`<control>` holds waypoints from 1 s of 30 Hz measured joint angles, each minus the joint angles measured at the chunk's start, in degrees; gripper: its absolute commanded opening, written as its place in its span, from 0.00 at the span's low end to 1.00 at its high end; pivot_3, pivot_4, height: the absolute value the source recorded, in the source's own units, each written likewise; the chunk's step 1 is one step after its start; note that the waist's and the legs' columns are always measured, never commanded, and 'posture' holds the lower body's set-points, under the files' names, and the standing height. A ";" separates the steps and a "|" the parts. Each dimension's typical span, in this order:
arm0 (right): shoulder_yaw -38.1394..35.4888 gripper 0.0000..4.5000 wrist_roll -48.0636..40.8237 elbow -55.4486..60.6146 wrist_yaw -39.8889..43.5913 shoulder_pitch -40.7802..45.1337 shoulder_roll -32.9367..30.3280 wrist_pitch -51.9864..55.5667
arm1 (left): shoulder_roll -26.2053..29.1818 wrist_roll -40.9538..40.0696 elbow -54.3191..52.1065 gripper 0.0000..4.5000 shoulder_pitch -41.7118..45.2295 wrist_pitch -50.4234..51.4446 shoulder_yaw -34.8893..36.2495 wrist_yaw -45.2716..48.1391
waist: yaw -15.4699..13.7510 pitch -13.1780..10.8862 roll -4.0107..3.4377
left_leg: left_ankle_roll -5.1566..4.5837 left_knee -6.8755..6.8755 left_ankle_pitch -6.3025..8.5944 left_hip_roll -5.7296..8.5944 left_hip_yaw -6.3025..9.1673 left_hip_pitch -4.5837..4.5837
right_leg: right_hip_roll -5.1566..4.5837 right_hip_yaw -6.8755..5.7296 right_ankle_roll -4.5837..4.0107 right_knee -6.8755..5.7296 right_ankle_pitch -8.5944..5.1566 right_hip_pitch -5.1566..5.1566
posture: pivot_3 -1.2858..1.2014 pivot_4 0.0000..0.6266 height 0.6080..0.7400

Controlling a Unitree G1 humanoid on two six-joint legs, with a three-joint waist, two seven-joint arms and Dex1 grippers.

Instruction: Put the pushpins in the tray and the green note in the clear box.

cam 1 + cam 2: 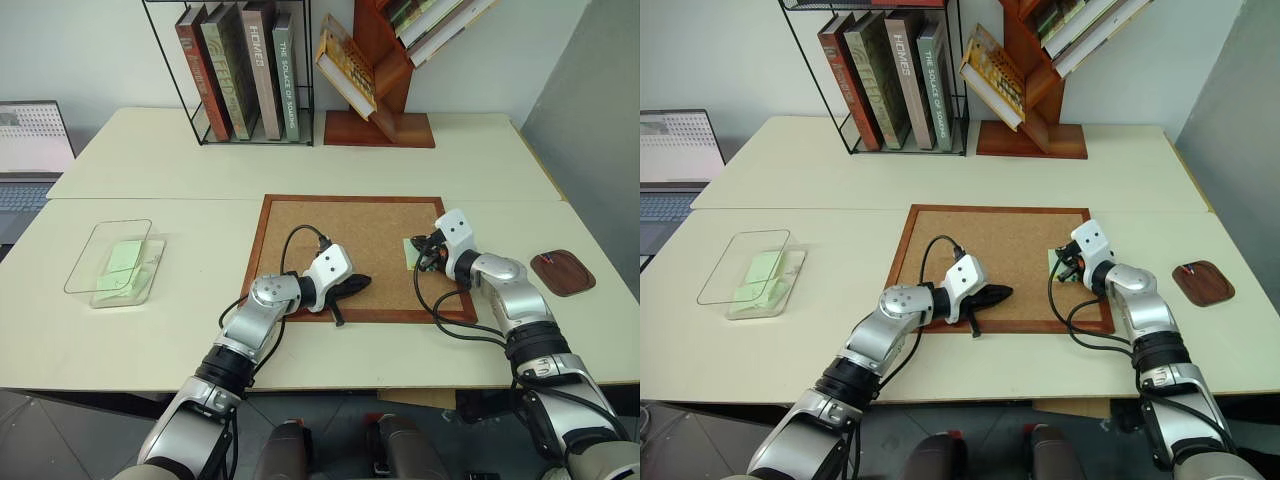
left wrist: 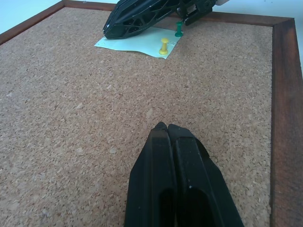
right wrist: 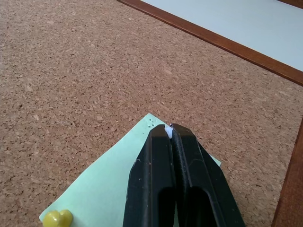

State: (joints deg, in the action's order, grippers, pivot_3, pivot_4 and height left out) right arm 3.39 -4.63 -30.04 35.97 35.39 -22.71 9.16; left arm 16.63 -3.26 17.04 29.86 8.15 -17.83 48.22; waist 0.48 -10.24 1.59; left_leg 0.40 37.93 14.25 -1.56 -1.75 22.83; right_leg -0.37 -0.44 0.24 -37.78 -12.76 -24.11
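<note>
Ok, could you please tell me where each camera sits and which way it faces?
Left eye view: on the head, looking forward and down over the table; both arms show.
Right eye view: beside it, same scene, both arms.
Left wrist view: along the shut left tool across the cork board.
Right wrist view: along the shut right tool, onto the green note.
Shared: both wrist views show the note's yellow pushpin.

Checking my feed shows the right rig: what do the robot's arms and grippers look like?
Both arms are silver-grey metal segments with black joint bands and looping black cables. Each wrist carries a white housing. The left gripper and right gripper each have two black, ribbed plastic fingers tapering to rounded tips. No markings are legible.
</note>
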 measured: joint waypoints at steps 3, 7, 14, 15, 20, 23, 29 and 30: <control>-0.39 0.00 -0.35 1.63 0.14 -0.74 0.00 0.29 | 0.12 0.36 -0.62 0.00 -0.37 0.00 -0.01 0.03 | 0.03 0.00 0.00 | 0.00 0.00 0.00 0.00 -0.01 0.00 | 0.00 0.00 0.00 0.00 0.00 -0.01 | 0.52 0.24 1.00; -1.08 0.00 -1.31 5.96 0.59 -1.01 0.00 0.46 | 0.20 0.69 -0.76 0.00 -0.51 0.10 0.00 -0.07 | 0.16 0.00 0.00 | 0.00 0.01 0.00 -0.01 0.01 -0.03 | 0.01 -0.02 0.00 -0.02 0.00 0.01 | 0.52 0.24 1.00; -3.19 0.00 -2.98 8.71 -0.23 -0.97 -0.08 2.65 | 0.16 0.85 -1.06 0.00 -0.68 0.10 -0.06 -0.04 | 0.13 0.01 -0.01 | 0.00 0.01 0.00 -0.01 0.00 -0.02 | 0.01 -0.01 0.00 -0.01 0.00 0.01 | 0.52 0.24 1.00; -3.61 0.00 -3.29 9.18 -0.46 -0.97 -0.15 2.99 | 0.11 0.88 -1.06 0.00 -0.68 0.10 -0.08 -0.05 | 0.12 0.01 0.00 | 0.00 0.01 0.00 0.00 0.00 -0.02 | 0.01 -0.01 0.00 -0.01 0.00 0.01 | 0.52 0.24 1.00; -6.80 0.00 -4.20 14.11 -1.44 -2.06 -3.07 6.01 | -0.06 1.04 -1.07 0.00 -0.64 -0.05 -0.29 -0.06 | -0.04 0.01 0.00 | 0.00 0.00 0.00 0.00 0.01 0.01 | 0.00 -0.01 0.00 0.03 0.00 0.02 | 0.52 0.24 1.00; -10.10 0.00 -5.21 18.40 -2.34 -5.64 -5.95 7.70 | -0.23 1.05 -1.11 0.00 -0.74 -0.24 -0.36 -0.06 | -0.22 0.01 0.00 | 0.00 -0.02 0.00 0.00 0.04 0.04 | 0.00 0.00 -0.01 0.07 -0.01 0.02 | 0.52 0.24 1.00; -18.34 0.00 -4.90 23.68 -6.78 -16.10 -12.70 10.23 | -0.32 1.19 -0.63 0.00 -0.77 -1.07 -0.34 -0.07 | -0.35 0.03 -0.04 | 0.00 -0.02 0.00 0.02 0.00 0.03 | -0.02 0.00 -0.01 0.08 -0.01 0.02 | 0.52 0.24 1.00; -19.96 0.00 -4.52 23.81 -7.75 -17.38 -13.41 10.62 | -0.26 1.25 -0.50 0.00 -0.73 -1.16 -0.33 0.00 | -0.23 0.03 -0.05 | 0.00 -0.02 0.00 0.02 -0.06 -0.01 | -0.02 0.01 -0.01 0.07 -0.01 0.02 | 0.52 0.24 1.00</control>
State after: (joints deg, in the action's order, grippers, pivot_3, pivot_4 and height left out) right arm -16.57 -9.15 -6.23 28.22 18.01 -36.11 19.78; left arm 16.37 -2.01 16.54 29.14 7.00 -18.16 48.22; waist 0.25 -10.20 1.54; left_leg 0.40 37.91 14.26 -1.55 -1.81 22.82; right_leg -0.39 -0.42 0.23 -37.70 -12.77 -24.09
